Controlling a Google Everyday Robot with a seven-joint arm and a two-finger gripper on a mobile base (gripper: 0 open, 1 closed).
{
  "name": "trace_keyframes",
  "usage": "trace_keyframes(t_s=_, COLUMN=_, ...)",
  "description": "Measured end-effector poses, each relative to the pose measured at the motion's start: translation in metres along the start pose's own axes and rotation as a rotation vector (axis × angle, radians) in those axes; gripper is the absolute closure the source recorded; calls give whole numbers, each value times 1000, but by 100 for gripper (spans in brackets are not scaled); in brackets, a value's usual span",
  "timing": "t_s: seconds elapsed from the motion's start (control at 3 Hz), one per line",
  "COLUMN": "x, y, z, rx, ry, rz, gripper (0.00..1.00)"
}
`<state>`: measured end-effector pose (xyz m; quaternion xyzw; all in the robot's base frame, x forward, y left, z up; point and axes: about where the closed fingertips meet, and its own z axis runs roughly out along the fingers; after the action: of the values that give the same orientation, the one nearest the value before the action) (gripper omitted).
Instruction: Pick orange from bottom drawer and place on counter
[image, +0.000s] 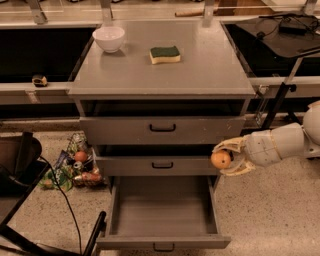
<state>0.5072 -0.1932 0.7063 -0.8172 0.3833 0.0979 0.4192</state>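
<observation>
Right of centre, we have the gripper with its jaws clamped on the orange, held in the air just off the cabinet's right edge, above the open bottom drawer. Upper frame, the counter carries a white bowl and a yellow-green sponge.

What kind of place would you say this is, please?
Probably a robot test lab: a grey drawer cabinet between workbenches, a loose cable on the floor, and the gripper, right of the middle drawer, holding the orange.
</observation>
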Motion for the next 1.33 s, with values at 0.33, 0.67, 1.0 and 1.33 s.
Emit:
trace_keyframes(t_s=0.33, x=0, y=0, z=0, rx=0, ry=0, rz=0, gripper=100)
trace_keyframes(t_s=0.67, x=-7, y=-24, z=1, rx=-25, ry=1, rz=-8, gripper=100)
trace_keyframes(t_s=1.0, x=-39, y=-87, z=-6, rx=-25, ry=-15, rz=-113, gripper=100)
trace_keyframes(t_s=1.33, x=-71, y=-158, z=-26, rx=36, ry=1, rz=-203, gripper=100)
